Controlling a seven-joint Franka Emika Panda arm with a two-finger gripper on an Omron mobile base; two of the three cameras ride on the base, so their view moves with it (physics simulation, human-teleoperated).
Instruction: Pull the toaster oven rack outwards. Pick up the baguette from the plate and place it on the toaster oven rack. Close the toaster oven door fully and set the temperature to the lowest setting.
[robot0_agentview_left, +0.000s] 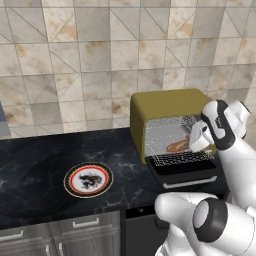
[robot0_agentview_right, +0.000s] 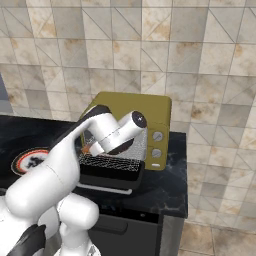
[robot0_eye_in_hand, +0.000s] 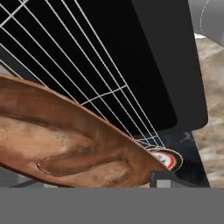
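The olive-yellow toaster oven (robot0_agentview_left: 165, 102) stands open on the dark counter, its door (robot0_agentview_left: 185, 172) folded down flat. Over the door the toaster oven rack (robot0_agentview_left: 180, 159) is pulled out. My gripper (robot0_agentview_left: 192, 142) reaches into the oven mouth from the right, shut on the reddish-brown baguette (robot0_agentview_left: 177, 146), which hangs just above the rack. In the hand view the baguette (robot0_eye_in_hand: 65, 140) lies close across the wire rack (robot0_eye_in_hand: 87, 57), with one fingertip (robot0_eye_in_hand: 175, 179) beside it. Left of the oven, the plate (robot0_agentview_left: 88, 180) sits bare on the counter.
Two round grey knobs (robot0_agentview_right: 158, 136) sit on the oven's right front panel. The counter edge runs just in front of the open door (robot0_agentview_right: 107, 177), with cabinet drawers (robot0_agentview_left: 85, 225) below. A tiled wall stands behind the oven.
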